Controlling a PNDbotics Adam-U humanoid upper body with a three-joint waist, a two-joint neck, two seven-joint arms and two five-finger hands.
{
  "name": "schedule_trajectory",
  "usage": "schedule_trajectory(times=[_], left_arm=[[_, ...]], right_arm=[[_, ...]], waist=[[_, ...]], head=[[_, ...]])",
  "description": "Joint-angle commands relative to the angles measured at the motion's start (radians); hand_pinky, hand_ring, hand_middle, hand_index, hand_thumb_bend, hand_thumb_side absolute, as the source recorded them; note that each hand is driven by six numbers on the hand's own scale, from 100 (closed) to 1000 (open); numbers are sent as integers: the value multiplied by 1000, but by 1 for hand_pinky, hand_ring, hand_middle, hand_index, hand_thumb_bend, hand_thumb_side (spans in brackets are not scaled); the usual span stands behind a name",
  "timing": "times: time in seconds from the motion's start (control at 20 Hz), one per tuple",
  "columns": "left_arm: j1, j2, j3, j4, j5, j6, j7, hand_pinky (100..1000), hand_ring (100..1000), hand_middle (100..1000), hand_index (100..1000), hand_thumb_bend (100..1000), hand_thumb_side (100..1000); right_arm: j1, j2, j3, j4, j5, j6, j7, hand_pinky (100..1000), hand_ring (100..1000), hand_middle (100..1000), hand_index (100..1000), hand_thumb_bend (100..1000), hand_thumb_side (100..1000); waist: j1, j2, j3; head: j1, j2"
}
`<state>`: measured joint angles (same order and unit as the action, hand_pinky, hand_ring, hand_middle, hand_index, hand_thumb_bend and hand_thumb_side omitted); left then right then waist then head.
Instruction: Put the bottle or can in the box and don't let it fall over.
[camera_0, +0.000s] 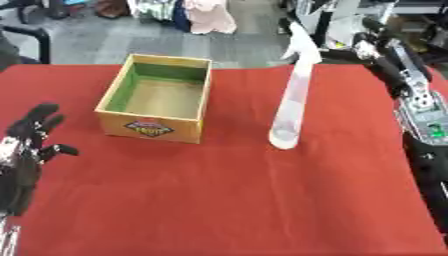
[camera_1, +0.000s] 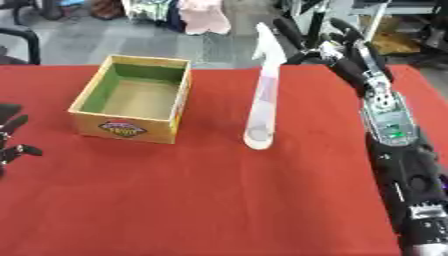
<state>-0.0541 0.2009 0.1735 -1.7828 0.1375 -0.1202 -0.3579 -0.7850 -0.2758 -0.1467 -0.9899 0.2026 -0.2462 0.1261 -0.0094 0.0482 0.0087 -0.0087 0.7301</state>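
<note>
Bottle (camera_1: 261, 100) stands just left of right hand (camera_1: 337, 42), fingers (camera_1: 289, 27) spread open, not gripping.

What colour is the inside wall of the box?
Green on the inner walls of the box, above a tan floor; the left eye view shows it best.

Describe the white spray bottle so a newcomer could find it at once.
On the red tablecloth, look right of the open wooden box. The spray bottle stands there alone, tall, slim and pale, with a trigger head on top.
</note>
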Motion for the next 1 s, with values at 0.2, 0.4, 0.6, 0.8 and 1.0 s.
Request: schedule_trajectory(times=[0.2,0.4,0.6,0.8,1.0], left_arm=[[-8,-1,-4,-10,8,-4,-7,593,1000,969,1000,165,965],[-9,-1,-6,-10,10,-4,-10,593,1000,969,1000,165,965],[-10,-2,-6,-9,11,-4,-10,594,1000,969,1000,166,964],[-10,-3,-5,-9,11,-1,-10,594,1000,969,1000,167,966],[-9,-4,-4,-10,11,0,-9,594,1000,969,1000,167,966]], right_arm=[[-37,10,5,6,35,8,-15,833,978,1000,963,100,569],[-44,22,14,-10,34,6,-6,835,975,1000,964,100,562],[-45,32,23,-27,30,4,7,837,972,1000,963,100,559],[-42,39,28,-40,27,2,15,838,970,1000,963,100,558],[-39,44,30,-59,15,4,20,838,967,1000,963,100,558]], waist=[[11,-18,10],[11,-19,12],[10,-20,14],[9,-20,15],[9,-20,15]], head=[[-13,7],[-18,7],[-20,8],[-19,12],[-17,14]])
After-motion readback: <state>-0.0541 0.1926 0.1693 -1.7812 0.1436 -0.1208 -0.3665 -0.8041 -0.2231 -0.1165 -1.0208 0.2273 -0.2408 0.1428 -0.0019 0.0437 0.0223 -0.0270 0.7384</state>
